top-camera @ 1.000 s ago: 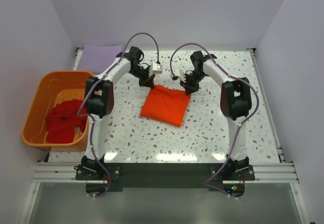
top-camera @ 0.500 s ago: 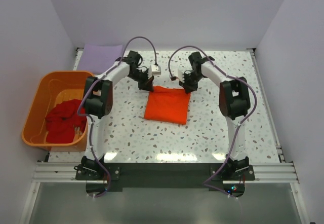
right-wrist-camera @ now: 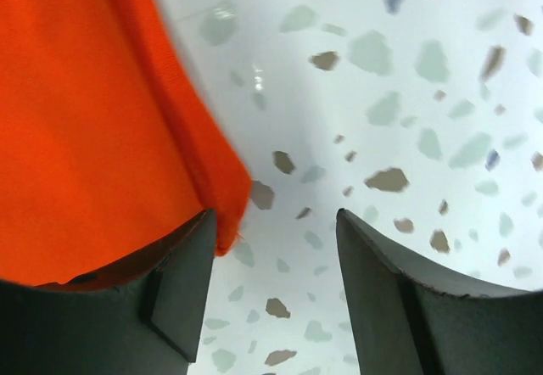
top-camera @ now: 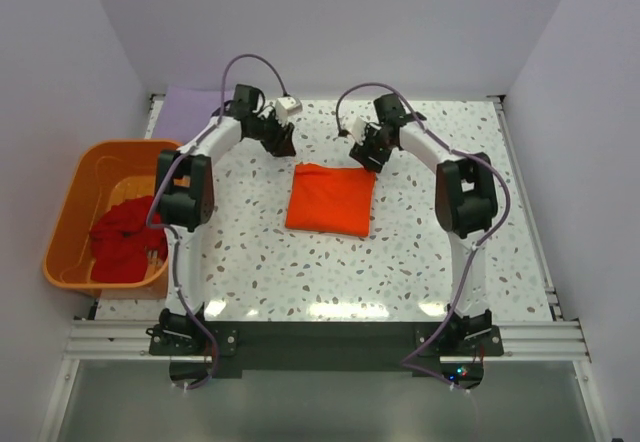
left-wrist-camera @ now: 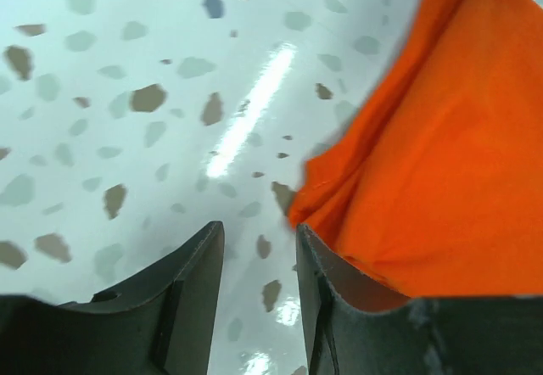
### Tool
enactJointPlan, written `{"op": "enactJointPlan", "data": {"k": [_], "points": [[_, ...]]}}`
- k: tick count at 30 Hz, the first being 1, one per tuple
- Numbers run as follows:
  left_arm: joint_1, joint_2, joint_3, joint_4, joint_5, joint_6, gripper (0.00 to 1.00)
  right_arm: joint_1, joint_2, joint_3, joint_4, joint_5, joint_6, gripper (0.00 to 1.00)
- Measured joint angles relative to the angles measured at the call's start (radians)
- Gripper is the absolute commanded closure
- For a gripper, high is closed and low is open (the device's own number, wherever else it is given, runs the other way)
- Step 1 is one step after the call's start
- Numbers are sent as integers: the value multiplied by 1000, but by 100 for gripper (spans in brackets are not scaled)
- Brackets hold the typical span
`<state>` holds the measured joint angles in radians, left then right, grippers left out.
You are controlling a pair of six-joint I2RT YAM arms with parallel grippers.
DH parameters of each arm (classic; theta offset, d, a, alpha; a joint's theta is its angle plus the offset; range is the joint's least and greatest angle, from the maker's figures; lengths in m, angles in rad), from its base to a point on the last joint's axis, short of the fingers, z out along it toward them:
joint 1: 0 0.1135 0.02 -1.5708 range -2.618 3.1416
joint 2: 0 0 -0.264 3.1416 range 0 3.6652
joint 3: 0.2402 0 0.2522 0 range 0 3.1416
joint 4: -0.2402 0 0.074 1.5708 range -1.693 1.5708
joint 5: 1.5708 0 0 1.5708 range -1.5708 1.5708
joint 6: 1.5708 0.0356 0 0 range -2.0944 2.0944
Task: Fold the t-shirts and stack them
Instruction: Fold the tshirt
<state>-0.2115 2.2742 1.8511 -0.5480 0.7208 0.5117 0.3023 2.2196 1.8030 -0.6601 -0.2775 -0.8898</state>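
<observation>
Speckled table (top-camera: pixel 250 252), pale walls (top-camera: pixel 330 22), left end effector (left-wrist-camera: pixel 259 232) parted, right end effector (right-wrist-camera: pixel 273 218) parted

Folded orange t-shirt (top-camera: pixel 329 200) mid-table, red shirt (top-camera: pixel 125 239) in orange tub (top-camera: pixel 72 202)

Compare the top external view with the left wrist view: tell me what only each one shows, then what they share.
Only the top external view shows the orange tub holding the red t-shirt, the lavender t-shirt at the far left corner, and the right fingers. Only the left wrist view shows the left fingers close up, standing apart with nothing but bare table between them. Both show the orange t-shirt, folded flat on the speckled table.
</observation>
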Motion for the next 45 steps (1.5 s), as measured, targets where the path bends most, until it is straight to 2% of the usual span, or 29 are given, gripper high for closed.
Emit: {"op": "enactJointPlan", "data": {"k": [3,6,7,10,14,21,27,29,34,36,38,42,45], "points": [[40,-19,-39,115,-21,-134,55,-2,-38,-11,50,43,130,37],[74,-103,-166,179,-8,-240,52,-2,-110,-11,48,34,266,45],[79,-145,-225,214,8,-286,50,-4,-140,-13,45,4,316,52],[67,-239,-334,277,52,-377,50,-4,-248,-67,58,-116,467,62],[-1,-298,-421,389,129,-525,52,-4,-312,-147,81,-282,635,68],[-76,-173,-436,615,193,-790,57,-6,-106,-167,159,-438,835,71],[-62,75,-308,710,199,-947,58,-56,121,-39,187,-506,925,72],[-48,117,-254,735,219,-985,58,-75,158,29,196,-507,933,71],[-16,124,-241,782,212,-1031,56,-104,173,97,222,-493,935,58],[-4,82,-314,820,209,-1051,55,-109,157,91,224,-496,946,55],[5,-7,-441,840,217,-1076,54,-110,93,18,251,-504,972,54],[-7,-255,-697,900,235,-1141,52,-89,-154,-246,287,-545,1056,54],[-56,-422,-829,986,247,-1195,51,-56,-326,-409,308,-590,1096,54]]}}
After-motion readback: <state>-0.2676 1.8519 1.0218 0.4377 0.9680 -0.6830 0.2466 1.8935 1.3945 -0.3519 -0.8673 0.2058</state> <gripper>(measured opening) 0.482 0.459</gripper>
